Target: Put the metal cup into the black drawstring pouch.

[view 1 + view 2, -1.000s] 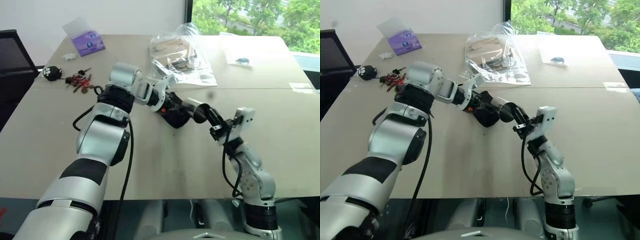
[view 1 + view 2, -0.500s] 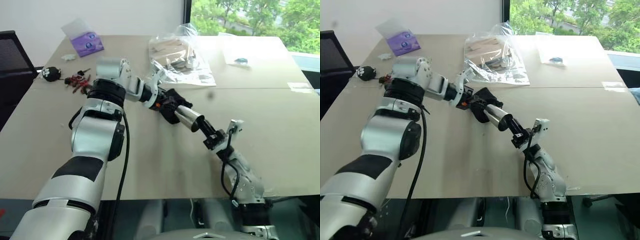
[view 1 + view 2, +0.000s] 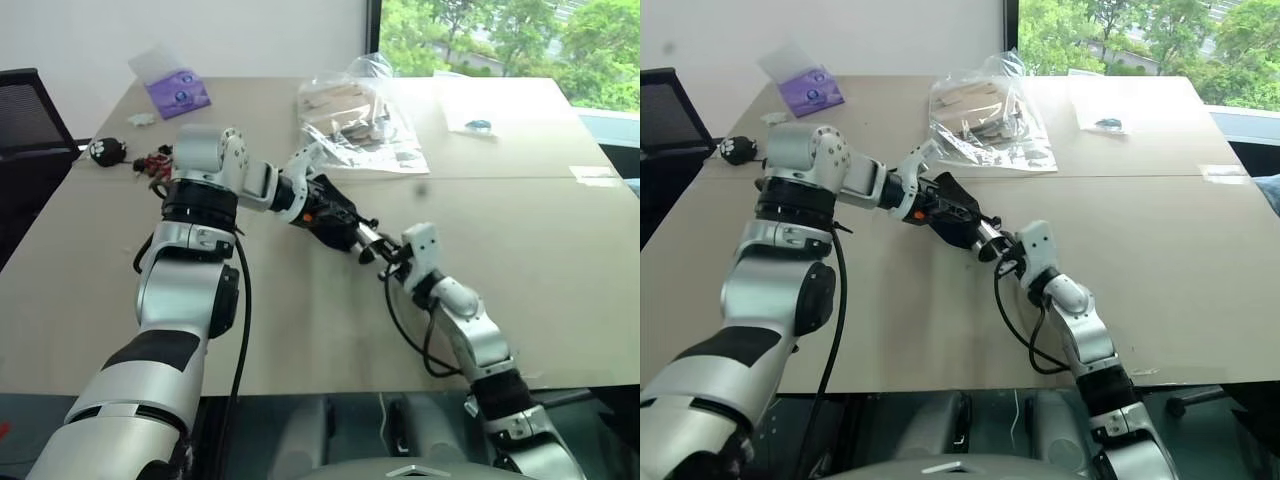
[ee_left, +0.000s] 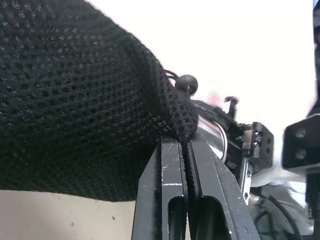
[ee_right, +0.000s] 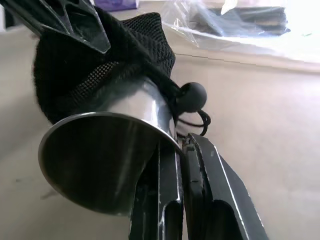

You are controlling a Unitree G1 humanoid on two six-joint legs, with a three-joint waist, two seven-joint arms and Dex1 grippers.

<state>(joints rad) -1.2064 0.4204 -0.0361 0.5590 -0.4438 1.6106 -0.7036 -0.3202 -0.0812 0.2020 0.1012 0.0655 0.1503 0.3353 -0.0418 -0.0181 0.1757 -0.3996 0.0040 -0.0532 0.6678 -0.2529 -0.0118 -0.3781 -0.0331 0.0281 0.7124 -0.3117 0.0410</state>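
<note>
The black drawstring pouch (image 3: 325, 215) hangs above the table's middle. My left gripper (image 4: 182, 142) is shut on the edge of its mesh mouth. The metal cup (image 5: 100, 160) lies nearly level, its closed end inside the pouch mouth (image 5: 100, 60) and its flared rim still outside. My right gripper (image 5: 177, 145) is shut on the cup's rim, one finger inside it and one outside. From the head, the right gripper (image 3: 385, 252) sits just right of the pouch. A cord bead (image 5: 192, 96) dangles beside the cup.
At the table's far middle lies a clear plastic bag (image 3: 355, 115) with items inside. A purple packet (image 3: 178, 88), a small black plush toy (image 3: 103, 150) and red trinkets (image 3: 155, 160) sit far left. A black chair (image 3: 25, 120) stands beside the left edge.
My right arm has dropped and rolled, carrying the cup left into the pouch's mouth. The left gripper has drawn the pouch slightly left.
</note>
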